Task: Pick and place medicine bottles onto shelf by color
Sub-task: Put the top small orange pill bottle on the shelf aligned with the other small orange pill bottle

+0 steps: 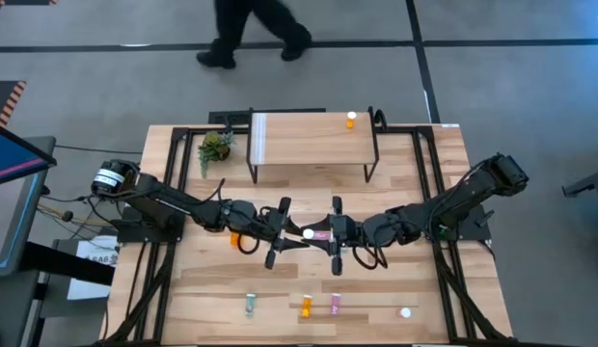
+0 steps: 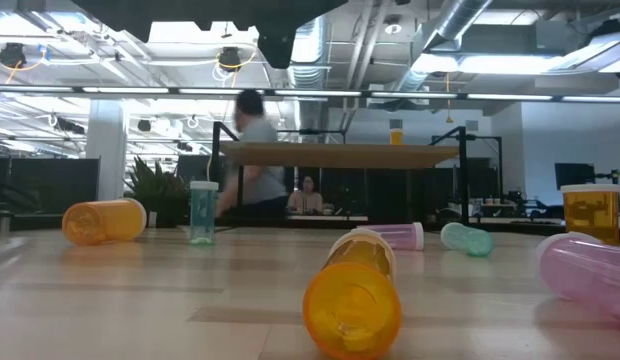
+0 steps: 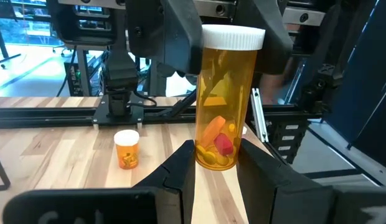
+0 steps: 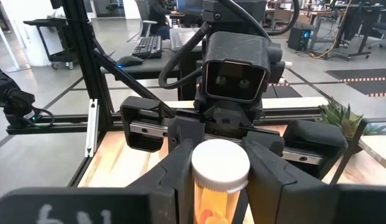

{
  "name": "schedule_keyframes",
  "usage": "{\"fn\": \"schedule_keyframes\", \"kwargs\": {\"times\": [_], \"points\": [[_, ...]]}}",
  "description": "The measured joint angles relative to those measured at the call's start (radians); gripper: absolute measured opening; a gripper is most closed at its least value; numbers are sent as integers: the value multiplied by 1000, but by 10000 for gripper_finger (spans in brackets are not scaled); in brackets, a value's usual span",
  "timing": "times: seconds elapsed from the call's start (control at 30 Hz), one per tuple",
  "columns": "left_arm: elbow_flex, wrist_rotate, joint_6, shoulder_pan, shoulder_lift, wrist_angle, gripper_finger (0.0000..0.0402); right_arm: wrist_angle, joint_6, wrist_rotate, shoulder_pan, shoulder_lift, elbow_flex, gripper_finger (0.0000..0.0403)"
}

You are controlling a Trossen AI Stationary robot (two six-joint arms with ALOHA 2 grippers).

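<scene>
While left claw [image 3: 216, 167] grips base of large orange white-capped medicine bottle [image 3: 225, 99], I keep right claw [image 4: 219, 163], narrowing around cap, centred, squeezing before letting go.

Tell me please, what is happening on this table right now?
Both arms meet over the middle of the table. The left gripper holds a large orange bottle by its lower end, and the right gripper has its fingers around the bottle's white cap, so it looks like a handover. One small orange bottle already stands on the shelf. Several bottles wait along the table's front, and a person walks past behind.
</scene>
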Motion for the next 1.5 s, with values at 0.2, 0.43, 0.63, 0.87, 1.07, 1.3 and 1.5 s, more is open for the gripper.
{"fn": "schedule_keyframes", "kwargs": {"times": [0.2,0.43,0.63,0.87,1.07,1.3,1.5], "points": [[0,-1,-1,0,0,0,79,-1,0,0,0,0,0,142],[0,-2,-3,1,0,0,81,-2,0,-1,0,0,0,133],[0,-3,-2,1,0,0,117,-2,1,-1,0,0,0,137],[1,-29,6,1,-3,-26,151,-6,-4,-2,0,0,-1,134],[1,-83,38,1,-45,-110,160,-21,-8,2,-3,-9,-2,138],[1,-169,51,-3,-113,-213,160,-31,-11,13,-19,-25,-2,135],[1,-223,72,-10,-125,-242,161,-43,-6,4,-43,-47,0,138]]}}
